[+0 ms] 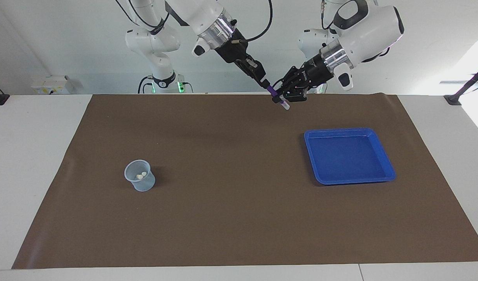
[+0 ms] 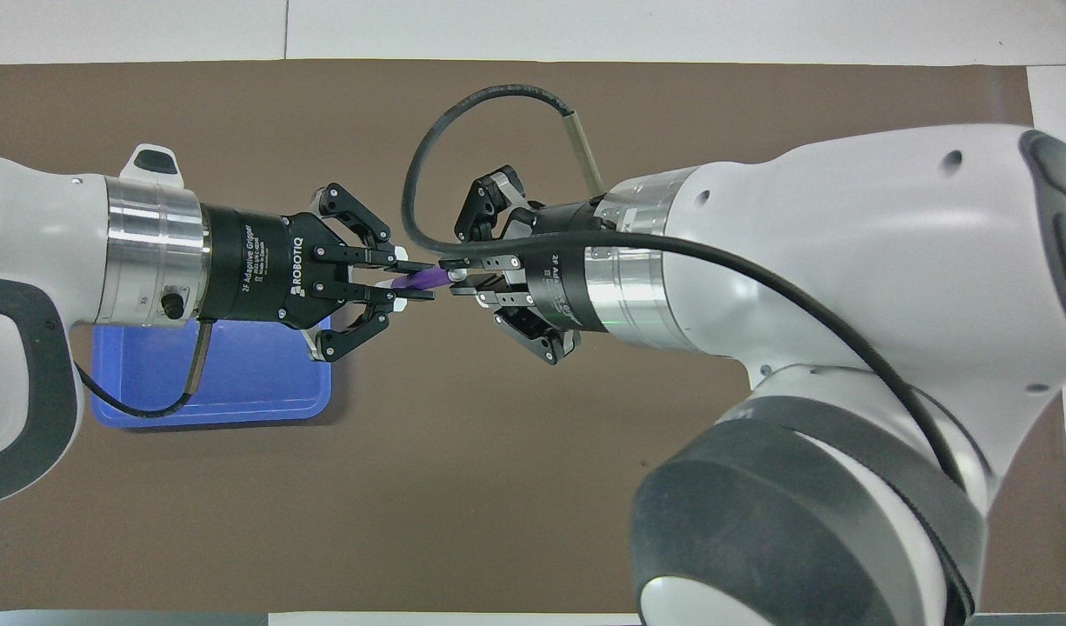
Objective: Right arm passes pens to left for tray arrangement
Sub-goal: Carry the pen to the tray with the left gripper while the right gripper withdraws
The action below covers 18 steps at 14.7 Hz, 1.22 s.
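My table (image 1: 36, 156) is white, with a seam running across its top near the edge farthest from me. A wide brown mat (image 1: 231, 203) covers most of it. At my back stands a plain pale wall (image 1: 67, 47) with a small white outlet box (image 1: 52, 84) low on it. Bright daylight (image 1: 477, 66) spills in at one end.

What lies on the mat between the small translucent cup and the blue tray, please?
Nothing: in the facing view the brown mat is bare between the cup and the blue tray. The overhead view does not show the cup.
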### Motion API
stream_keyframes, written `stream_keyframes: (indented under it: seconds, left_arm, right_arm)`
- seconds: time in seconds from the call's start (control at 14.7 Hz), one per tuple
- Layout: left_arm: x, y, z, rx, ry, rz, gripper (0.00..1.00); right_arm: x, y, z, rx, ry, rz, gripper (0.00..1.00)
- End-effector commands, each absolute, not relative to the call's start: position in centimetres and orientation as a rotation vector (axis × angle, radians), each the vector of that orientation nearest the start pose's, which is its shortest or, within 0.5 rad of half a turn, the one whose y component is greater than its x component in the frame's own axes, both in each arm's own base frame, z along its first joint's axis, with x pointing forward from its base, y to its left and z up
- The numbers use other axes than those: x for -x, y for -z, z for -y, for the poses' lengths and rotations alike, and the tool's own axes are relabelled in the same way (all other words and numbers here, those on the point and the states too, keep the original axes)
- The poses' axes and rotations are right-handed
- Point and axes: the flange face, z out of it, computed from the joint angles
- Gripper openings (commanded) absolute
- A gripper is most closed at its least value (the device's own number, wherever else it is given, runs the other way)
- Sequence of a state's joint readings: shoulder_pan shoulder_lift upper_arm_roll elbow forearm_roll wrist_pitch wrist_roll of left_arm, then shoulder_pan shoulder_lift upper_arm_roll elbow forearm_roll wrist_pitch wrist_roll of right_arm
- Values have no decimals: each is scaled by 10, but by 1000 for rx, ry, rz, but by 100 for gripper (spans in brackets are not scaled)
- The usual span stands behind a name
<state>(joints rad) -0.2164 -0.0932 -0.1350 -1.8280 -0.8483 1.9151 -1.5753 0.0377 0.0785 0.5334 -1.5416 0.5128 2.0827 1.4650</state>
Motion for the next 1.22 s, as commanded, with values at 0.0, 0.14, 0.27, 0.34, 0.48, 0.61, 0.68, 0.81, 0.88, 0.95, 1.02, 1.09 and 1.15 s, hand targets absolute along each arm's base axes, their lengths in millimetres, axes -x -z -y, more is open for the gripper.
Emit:
stream_keyframes:
  seconds: [0.0, 0.14, 0.27, 0.34, 0.48, 0.61, 0.68, 0.81, 0.88, 0.95, 1.02, 1.09, 1.15]
  left_arm:
    - [-491, -609, 240, -1826, 748, -1607, 0]
    - [-491, -609, 240, -1823, 748, -1610, 0]
    - [-493, -609, 236, -1819, 740, -1609, 0]
    - [-494, -609, 234, -1822, 730, -1602, 0]
    - [-501, -607, 218, -1867, 683, -1538, 0]
    - [-506, -601, 197, -1978, 605, -1411, 0]
    - [-506, -596, 185, -2076, 561, -1335, 0]
    - [-509, -585, 154, -2266, 472, -1147, 0]
    - [-512, -577, 137, -2338, 442, -1051, 0]
    - [-516, -570, 119, -2423, 388, -955, 0]
    - [-519, -561, 109, -2516, 340, -845, 0]
    - [-523, -551, 99, -2601, 300, -733, 0]
    - [-530, -541, 86, -2671, 266, -637, 0]
  right_arm:
    - [-523, -665, -339, 2103, -267, -1232, 53]
    - [-526, -663, -333, 2142, -213, -1229, 94]
    - [-529, -658, -326, 2195, -165, -1221, 100]
    - [-532, -656, -317, 2233, -155, -1214, 100]
    - [-535, -649, -297, 2357, -94, -1208, 100]
    - [-537, -641, -281, 2482, -24, -1203, 100]
    - [-539, -639, -272, 2504, -25, -1205, 100]
    - [-543, -632, -244, 2573, -43, -1193, 100]
    - [-545, -628, -226, 2625, -57, -1164, 100]
    - [-546, -622, -210, 2694, -69, -1134, 100]
    - [-547, -615, -198, 2781, -52, -1114, 100]
    - [-546, -603, -190, 2867, -36, -1098, 100]
    - [-546, -594, -184, 2927, -19, -1072, 100]
